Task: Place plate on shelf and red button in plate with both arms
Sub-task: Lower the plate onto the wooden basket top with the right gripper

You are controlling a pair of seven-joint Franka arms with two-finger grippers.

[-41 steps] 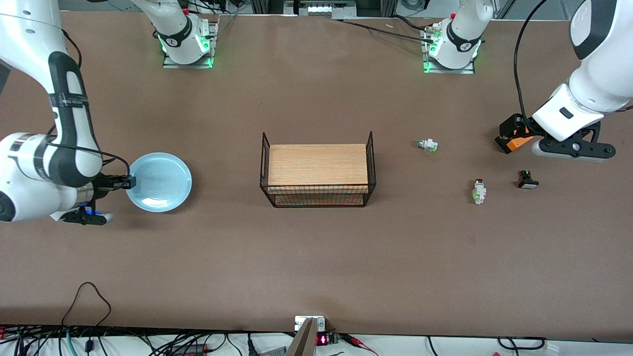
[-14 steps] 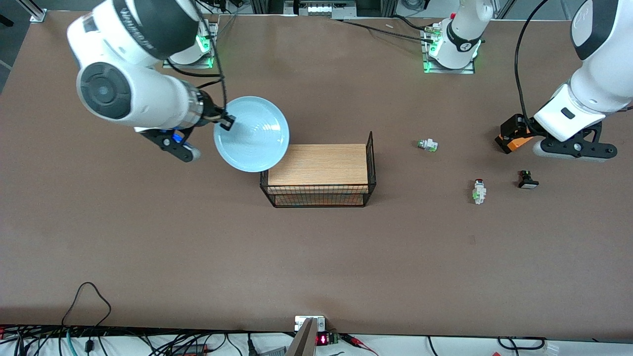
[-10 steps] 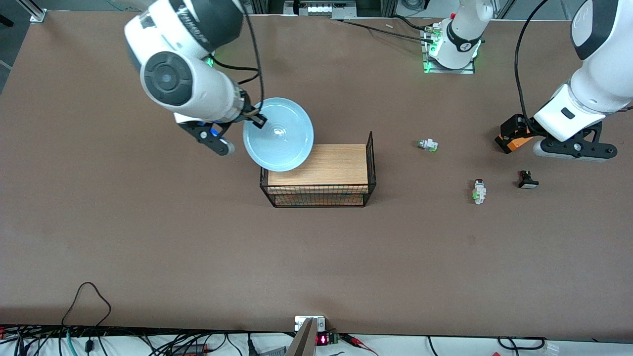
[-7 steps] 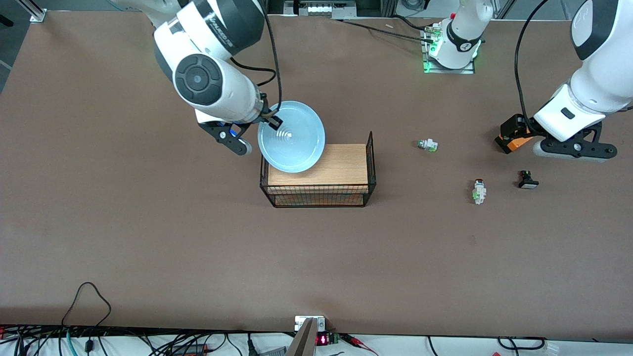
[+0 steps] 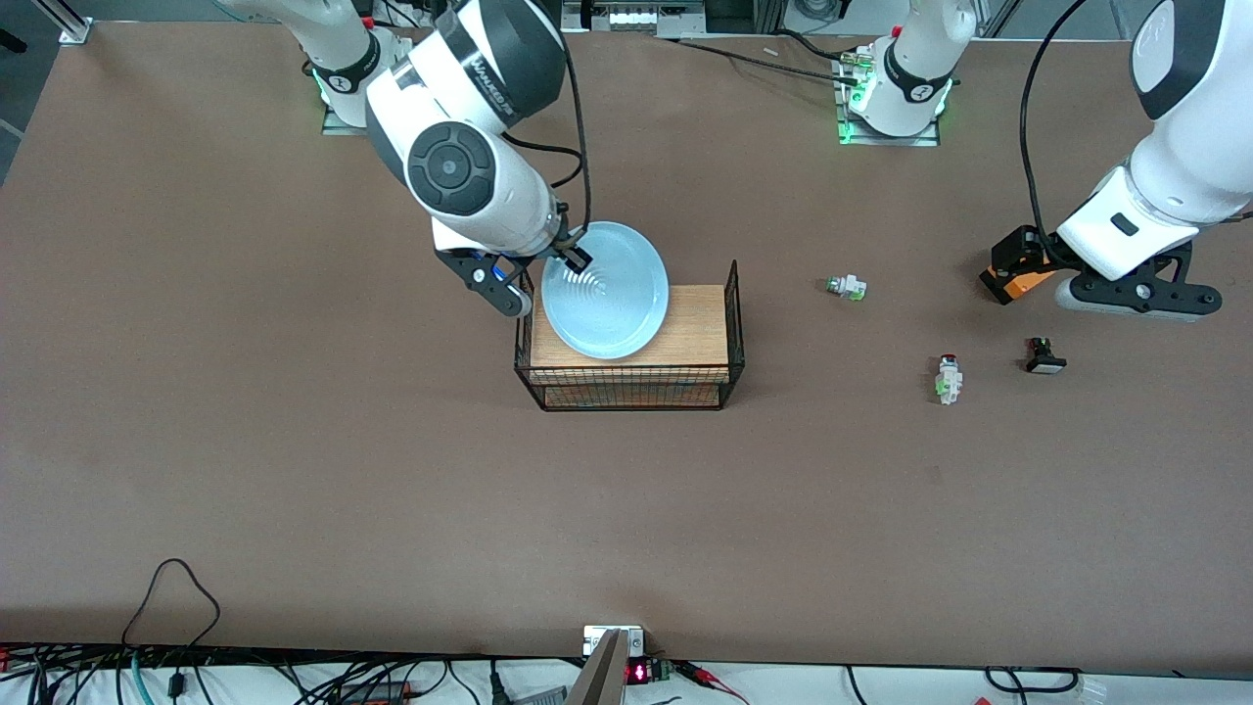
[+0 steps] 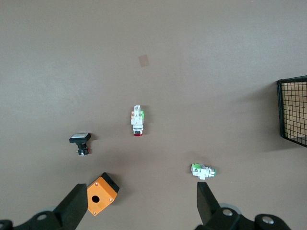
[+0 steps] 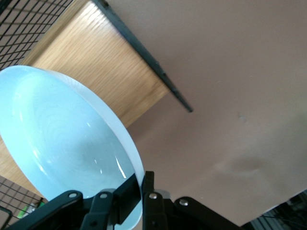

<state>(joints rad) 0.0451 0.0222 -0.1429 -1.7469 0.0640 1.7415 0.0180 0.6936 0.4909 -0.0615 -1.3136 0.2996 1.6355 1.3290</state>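
Now we see the right gripper (image 5: 578, 258) clamping the plate (image 5: 605, 290) over the rack (image 5: 628, 378), maybe not touching; the left gripper (image 6: 139, 211) waits spread over the table (image 5: 294, 470).

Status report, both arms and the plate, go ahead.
Right gripper shut on plate, over wire rack. Left gripper open, waiting above red button. Nothing in the way.

Even, bright overhead light, sharp throughout; soft shadows lie under the rack (image 5: 628, 388), and faint glare streaks the plate (image 7: 72, 143).
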